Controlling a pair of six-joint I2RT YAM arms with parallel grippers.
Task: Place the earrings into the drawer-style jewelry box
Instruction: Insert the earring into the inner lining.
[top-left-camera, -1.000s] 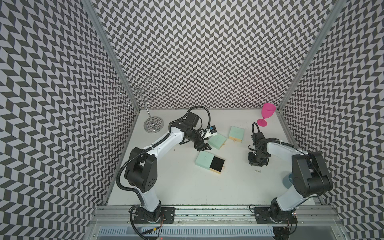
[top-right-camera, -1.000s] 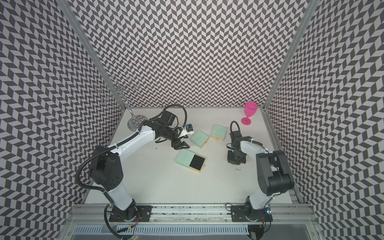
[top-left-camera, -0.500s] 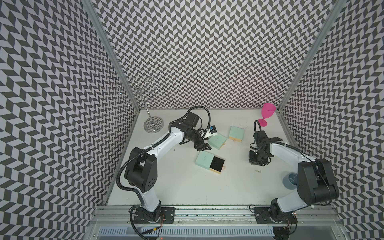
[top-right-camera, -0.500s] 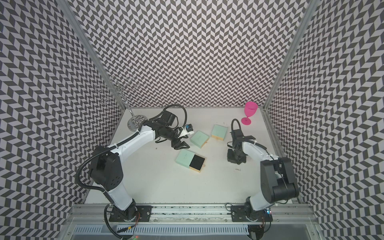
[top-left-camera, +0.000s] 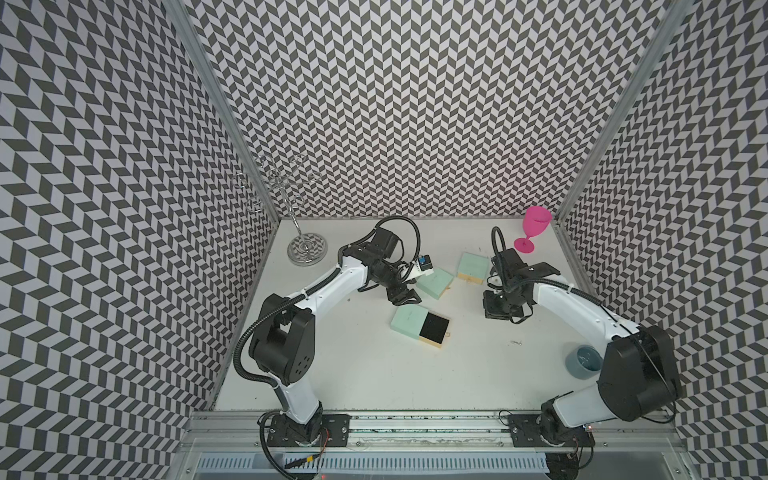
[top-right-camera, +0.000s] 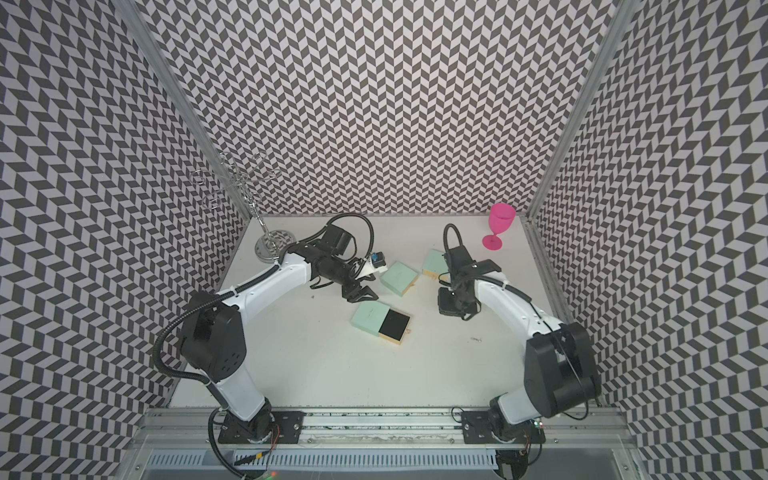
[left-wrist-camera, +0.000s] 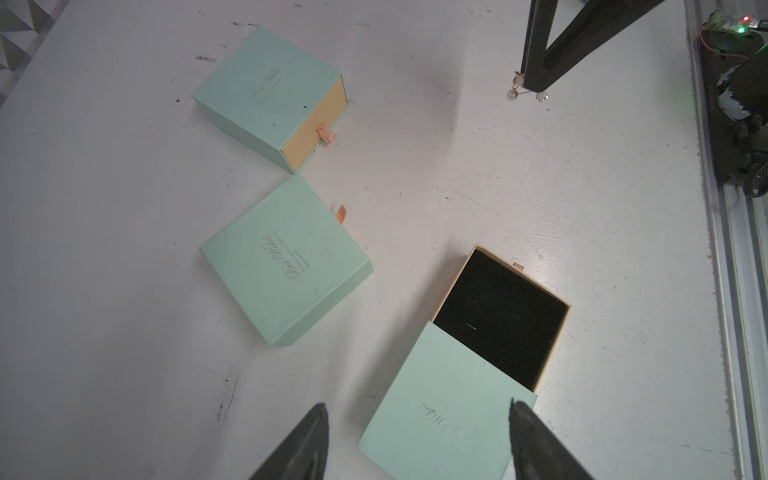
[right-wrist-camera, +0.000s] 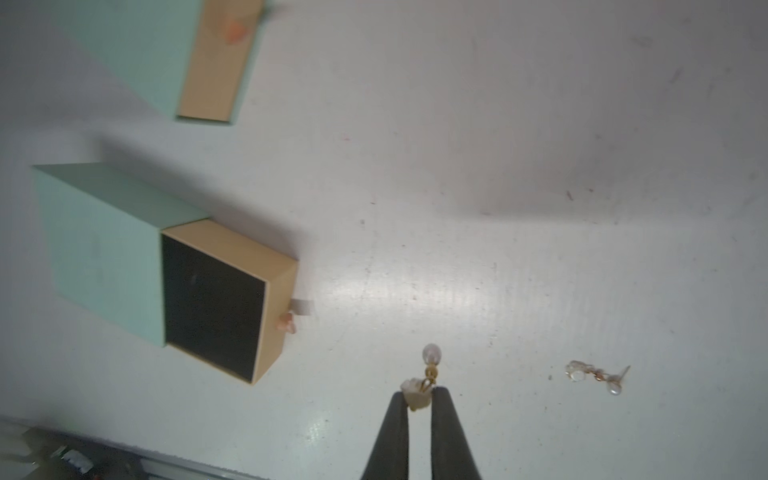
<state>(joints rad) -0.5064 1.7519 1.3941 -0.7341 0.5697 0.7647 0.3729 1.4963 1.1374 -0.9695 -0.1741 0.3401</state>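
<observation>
My right gripper (right-wrist-camera: 419, 395) is shut on one of the earrings (right-wrist-camera: 430, 357), a pearl on a gold link hanging from the tips above the table. In both top views it (top-left-camera: 496, 307) (top-right-camera: 451, 305) hovers right of the jewelry box (top-left-camera: 409, 324) (top-right-camera: 370, 318). The box is a mint sleeve with its black-lined drawer (right-wrist-camera: 212, 299) (left-wrist-camera: 498, 311) pulled out. A second earring (right-wrist-camera: 594, 374) (top-left-camera: 516, 342) lies loose on the table. My left gripper (left-wrist-camera: 417, 407) (top-left-camera: 403, 296) is open just above the sleeve's far end, holding nothing.
Two closed mint boxes (top-left-camera: 434, 282) (top-left-camera: 473, 266) lie behind the open one. A chrome wire stand (top-left-camera: 305, 249) stands at the back left and a pink goblet (top-left-camera: 534, 228) at the back right. A blue-grey cup (top-left-camera: 584, 360) sits by the right arm's base.
My right gripper has shifted a little left and away with the earring, while its elbow swung out to the right. The left arm has stayed put.
</observation>
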